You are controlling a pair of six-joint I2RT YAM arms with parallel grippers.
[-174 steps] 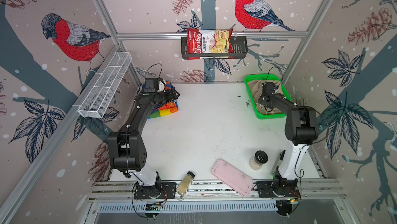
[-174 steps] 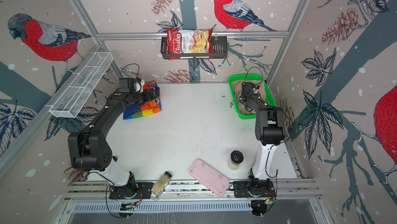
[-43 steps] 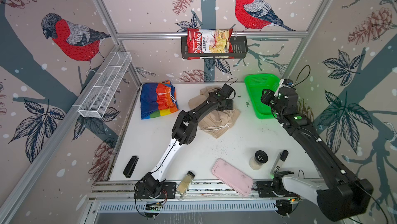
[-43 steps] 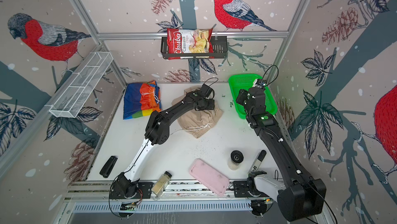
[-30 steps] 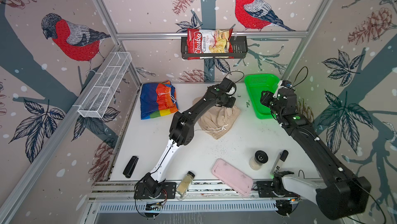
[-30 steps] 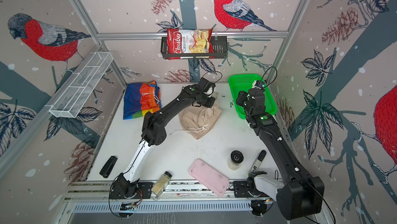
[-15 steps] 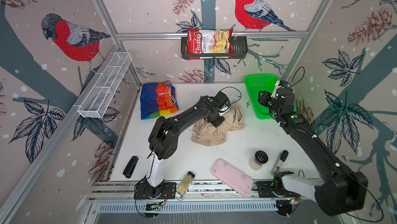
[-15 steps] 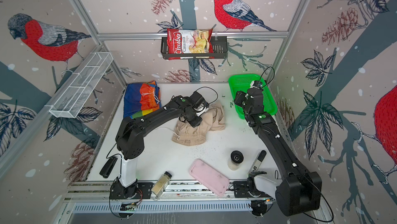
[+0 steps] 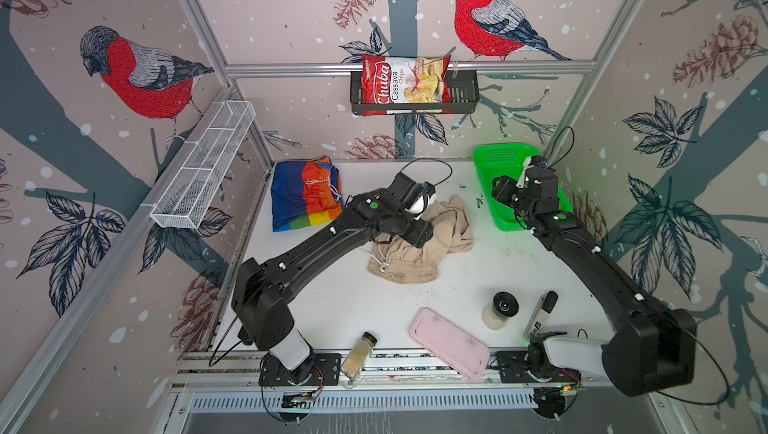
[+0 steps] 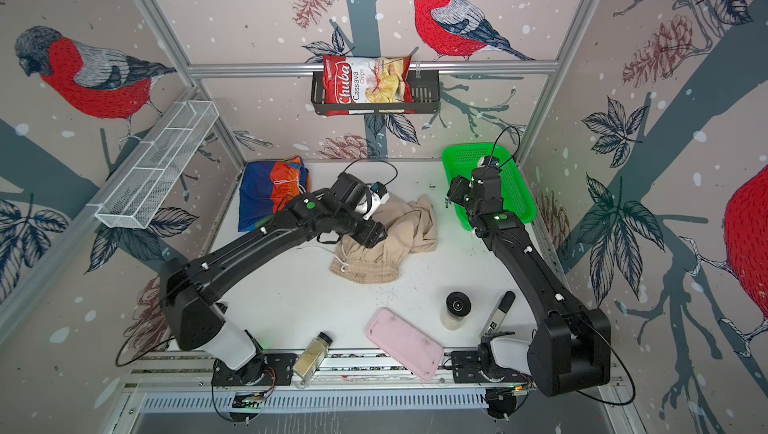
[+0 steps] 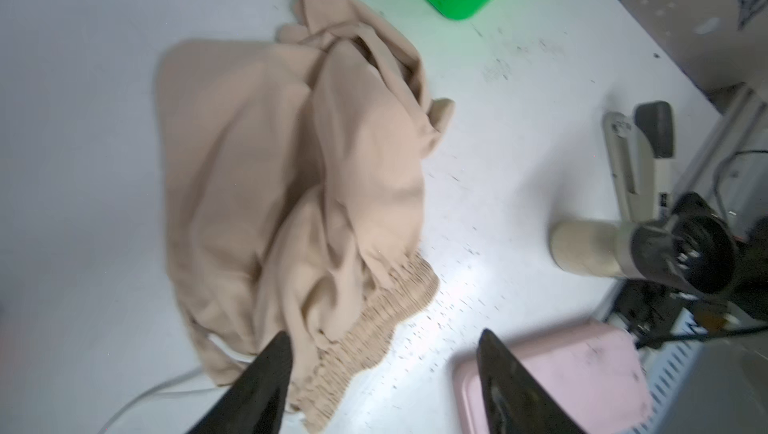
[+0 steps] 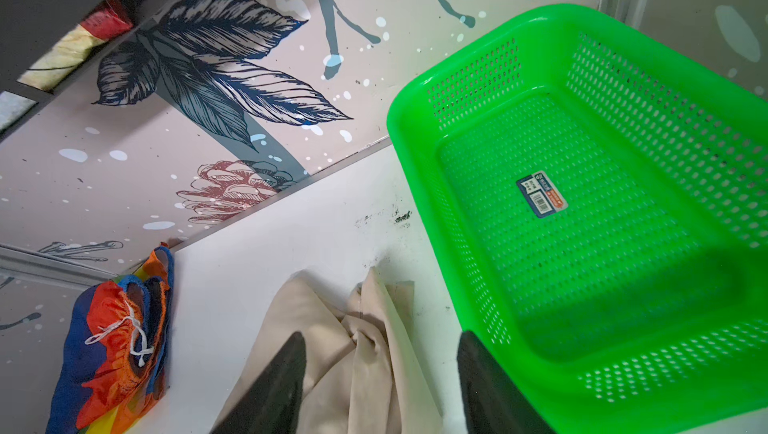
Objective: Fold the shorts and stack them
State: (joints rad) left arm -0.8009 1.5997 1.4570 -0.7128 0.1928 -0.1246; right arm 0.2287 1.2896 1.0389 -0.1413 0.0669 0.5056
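Since the beige shorts [image 9: 419,244] lie crumpled, not folded, mid-table in both top views, with the gathered waistband toward the lower edge of the frame and the legs bunched toward the upper right, folding looks not yet begun on this pair. Rainbow shorts [image 9: 305,195] sit well apart at the upper left of the table [image 9: 332,299], by the back wall. They look roughly folded, so that's probably the base of the stack.

Left gripper [image 11: 384,333] hovers over the waistband end, jaws spread, nothing pinched between them. One finger [image 11: 270,369] overlaps the cloth in the left wrist view, contact unclear. Right gripper [image 12: 381,334] hangs at the upper right, between the leg edge and the green basket [image 9: 505,148], jaws also apart and empty — placed, I'd guess, to take the leg side while the left takes the waist.

Basket holds nothing. Pink case [image 9: 451,342], jar [image 9: 500,311] and marker [image 9: 540,315] sit along the lower edge — out of the way.
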